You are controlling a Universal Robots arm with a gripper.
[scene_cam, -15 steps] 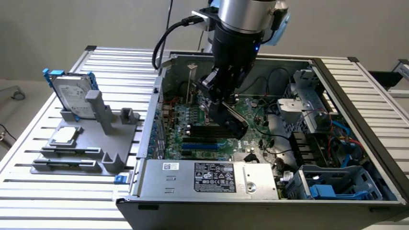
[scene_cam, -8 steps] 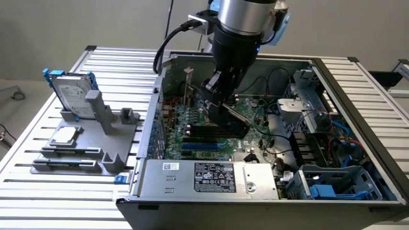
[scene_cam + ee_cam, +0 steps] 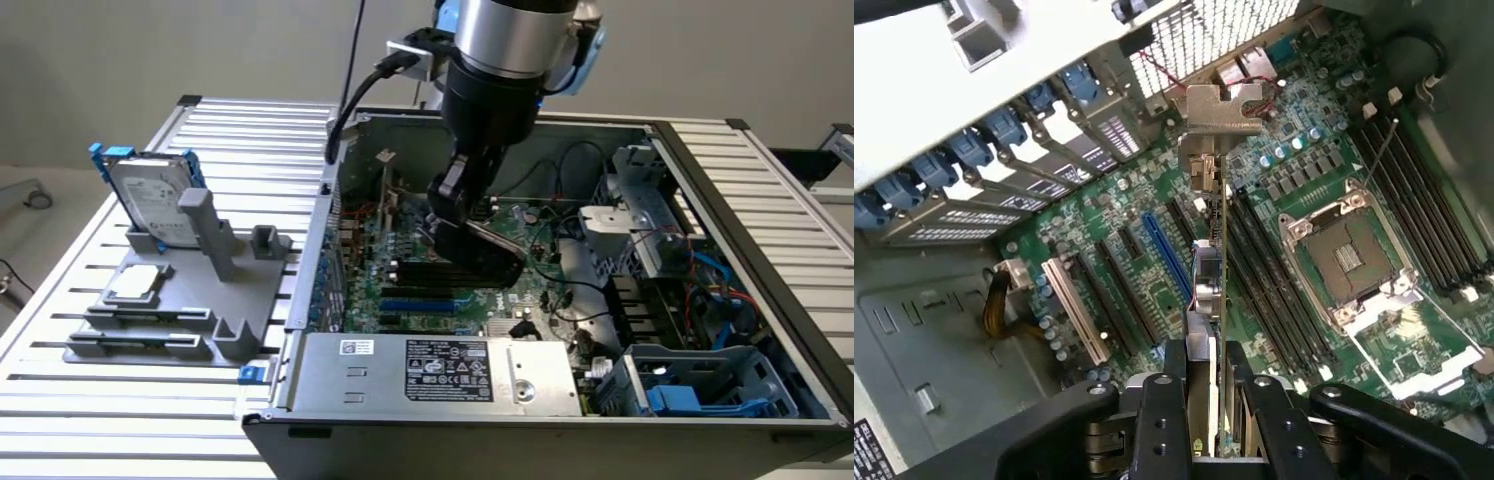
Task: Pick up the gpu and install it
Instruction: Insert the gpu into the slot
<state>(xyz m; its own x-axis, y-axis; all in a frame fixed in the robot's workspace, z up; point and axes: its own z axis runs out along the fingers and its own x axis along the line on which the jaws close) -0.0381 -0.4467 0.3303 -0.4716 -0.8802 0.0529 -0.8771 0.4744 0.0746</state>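
While the open computer case (image 3: 694,170) sits on the slatted counter (image 3: 80,400) beside a grey holder (image 3: 187,300) carrying a hard drive (image 3: 150,190), the arm (image 3: 501,60) reaches down into it over the green motherboard (image 3: 1104,200). The hand (image 3: 1206,400) is clamped on the gpu (image 3: 1206,290), which stands edge-on over the expansion slots beside the blue slot (image 3: 1166,255). Its silver bracket (image 3: 1222,108) points toward the case's rear wall, and whether the card touches a slot cannot be told.
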